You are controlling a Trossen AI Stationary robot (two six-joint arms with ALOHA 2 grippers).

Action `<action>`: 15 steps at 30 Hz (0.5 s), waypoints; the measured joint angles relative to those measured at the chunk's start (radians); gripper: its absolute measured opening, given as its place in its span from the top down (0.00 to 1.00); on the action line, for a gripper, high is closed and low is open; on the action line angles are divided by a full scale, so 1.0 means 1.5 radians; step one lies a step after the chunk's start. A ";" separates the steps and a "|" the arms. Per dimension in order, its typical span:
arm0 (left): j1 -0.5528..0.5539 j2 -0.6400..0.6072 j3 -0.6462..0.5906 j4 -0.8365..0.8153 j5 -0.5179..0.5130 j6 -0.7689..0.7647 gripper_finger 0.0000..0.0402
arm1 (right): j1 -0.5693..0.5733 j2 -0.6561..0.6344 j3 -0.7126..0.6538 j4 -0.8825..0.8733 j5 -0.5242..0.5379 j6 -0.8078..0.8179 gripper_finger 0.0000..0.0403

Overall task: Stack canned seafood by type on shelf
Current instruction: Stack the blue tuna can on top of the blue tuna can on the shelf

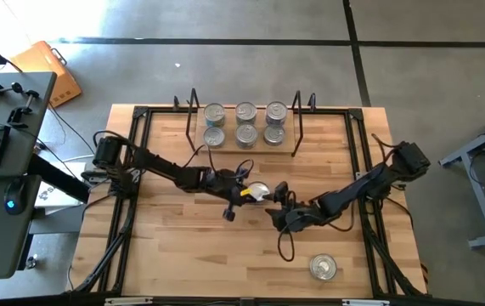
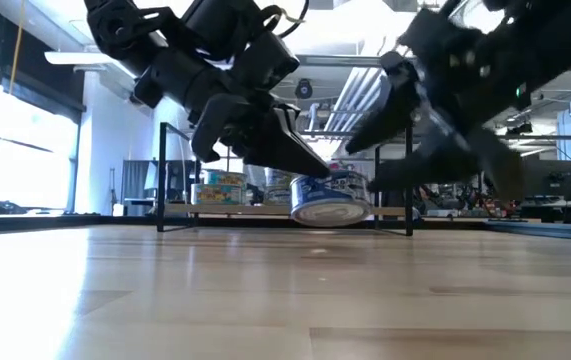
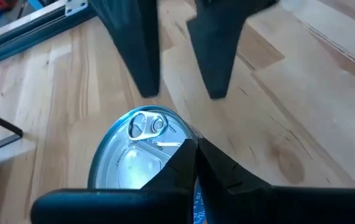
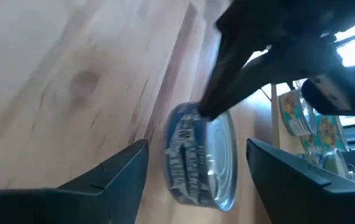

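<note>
Tin (image 3: 141,155) shiny metal lid (blue printed label); tabletop (image 1: 183,246) pale smooth wood

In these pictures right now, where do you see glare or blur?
Low view: bright windows behind, both arms dark silhouettes, the tin readable. Right wrist view: tin and wood smeared. Left wrist view: the tin's lid shines, the left claw sharp. High view: glare on floor.

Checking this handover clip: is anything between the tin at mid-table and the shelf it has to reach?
Nothing visible stands on the bare wood between the tin and the shelf. The shut left gripper touches the tin's rim, and the open right gripper is just short of it. Six tins already fill the shelf board.
</note>
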 joint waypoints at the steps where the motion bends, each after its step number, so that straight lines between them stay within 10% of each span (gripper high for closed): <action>1: 0.002 0.000 0.000 0.001 0.000 -0.003 1.00 | 0.001 0.009 0.000 0.002 0.003 -0.006 0.35; 7: 0.002 0.000 0.000 0.004 0.001 -0.004 1.00 | 0.002 0.078 0.000 0.062 0.117 -0.048 0.35; 15: 0.000 0.000 0.000 0.007 0.002 -0.009 1.00 | 0.001 0.108 0.000 0.132 0.104 -0.019 0.49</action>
